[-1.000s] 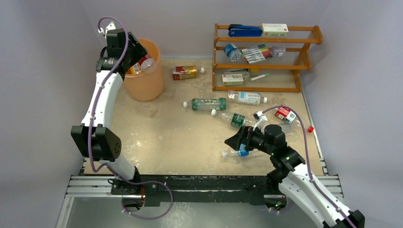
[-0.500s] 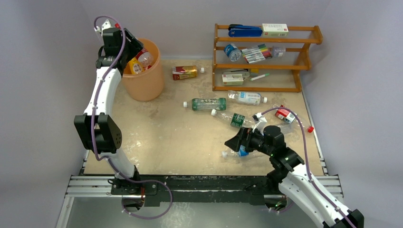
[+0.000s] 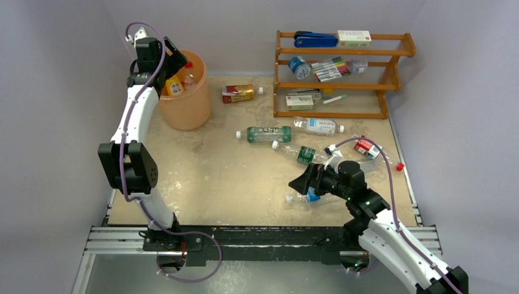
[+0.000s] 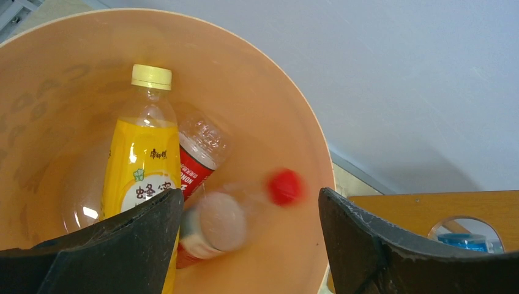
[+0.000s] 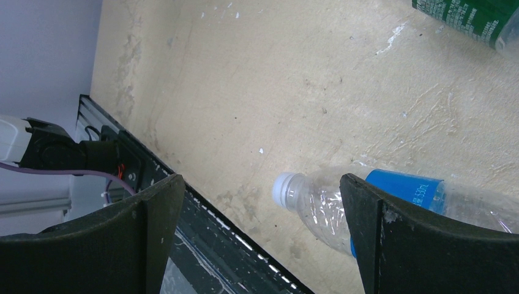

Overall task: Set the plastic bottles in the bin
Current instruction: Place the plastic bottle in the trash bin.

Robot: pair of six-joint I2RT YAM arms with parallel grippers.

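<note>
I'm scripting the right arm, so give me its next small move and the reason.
Probably lower the right claw and shut it on the blue-label bottle. The claw is open over it, and the bottle lies on the table with its neck in the gap between the fingers.

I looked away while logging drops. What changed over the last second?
The left gripper opened above the bin and let go of the red-capped bottle, now dropping inside, blurred, beside the yellow bottle. The right gripper stayed open over the blue-labelled bottle; the loose bottles on the table did not move.
</note>
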